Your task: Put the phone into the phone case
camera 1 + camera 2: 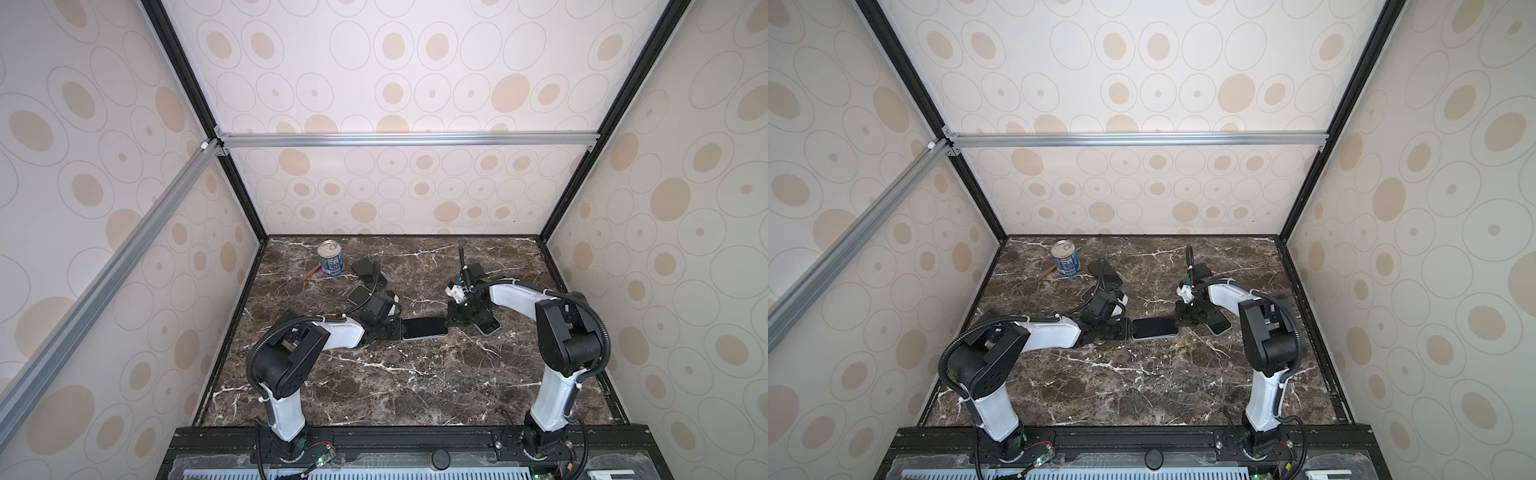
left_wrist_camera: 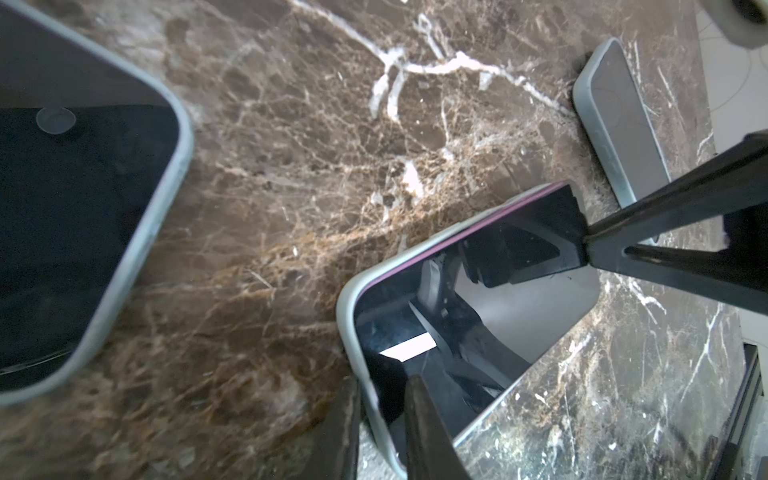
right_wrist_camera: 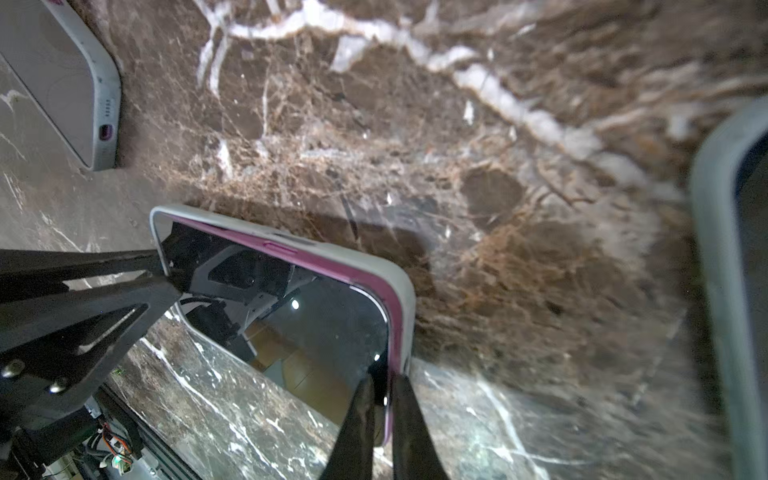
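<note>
The phone (image 1: 424,328) (image 1: 1155,329) lies screen up at mid-table between both grippers. In the right wrist view its dark screen (image 3: 324,328) has a pink edge standing a little proud of the pale grey phone case (image 3: 405,291) around it. My left gripper (image 1: 400,328) (image 2: 380,386) is shut on the case's rim (image 2: 347,307) at one short end. My right gripper (image 1: 449,319) (image 3: 382,382) is shut on the phone's pink edge at the opposite end.
A blue-labelled can (image 1: 330,258) and a pencil (image 1: 311,273) stand at the back left. A dark phone (image 1: 365,267) lies beside the can. Another cased phone (image 1: 358,294) lies by my left wrist and one more (image 1: 487,325) under my right wrist.
</note>
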You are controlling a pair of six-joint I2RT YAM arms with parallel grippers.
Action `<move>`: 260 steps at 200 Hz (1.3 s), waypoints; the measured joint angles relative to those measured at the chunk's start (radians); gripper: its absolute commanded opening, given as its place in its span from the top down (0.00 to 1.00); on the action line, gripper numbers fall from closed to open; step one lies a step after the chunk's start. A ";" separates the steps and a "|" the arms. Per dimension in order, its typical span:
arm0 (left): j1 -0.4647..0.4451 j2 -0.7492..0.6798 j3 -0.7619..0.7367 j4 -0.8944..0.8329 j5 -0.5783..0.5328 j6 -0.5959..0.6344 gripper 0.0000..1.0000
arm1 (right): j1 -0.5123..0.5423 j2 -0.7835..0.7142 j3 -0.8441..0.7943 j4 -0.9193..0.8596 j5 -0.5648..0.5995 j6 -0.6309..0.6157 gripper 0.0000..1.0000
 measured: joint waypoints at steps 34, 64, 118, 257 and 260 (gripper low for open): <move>0.003 -0.001 -0.019 0.034 0.010 -0.010 0.78 | 0.012 0.000 -0.007 0.011 0.018 0.010 0.89; 0.003 -0.003 -0.034 0.050 0.008 -0.011 0.77 | 0.042 0.002 -0.015 0.014 0.079 0.024 0.91; 0.020 -0.037 -0.085 0.075 -0.049 -0.016 0.77 | 0.115 0.007 -0.023 0.084 0.140 0.087 0.91; 0.068 -0.088 -0.142 0.076 -0.062 -0.013 0.78 | 0.273 0.012 0.113 -0.103 0.258 0.048 0.81; 0.069 -0.090 -0.142 0.076 -0.062 -0.011 0.78 | 0.277 0.013 0.125 -0.119 0.257 0.043 0.81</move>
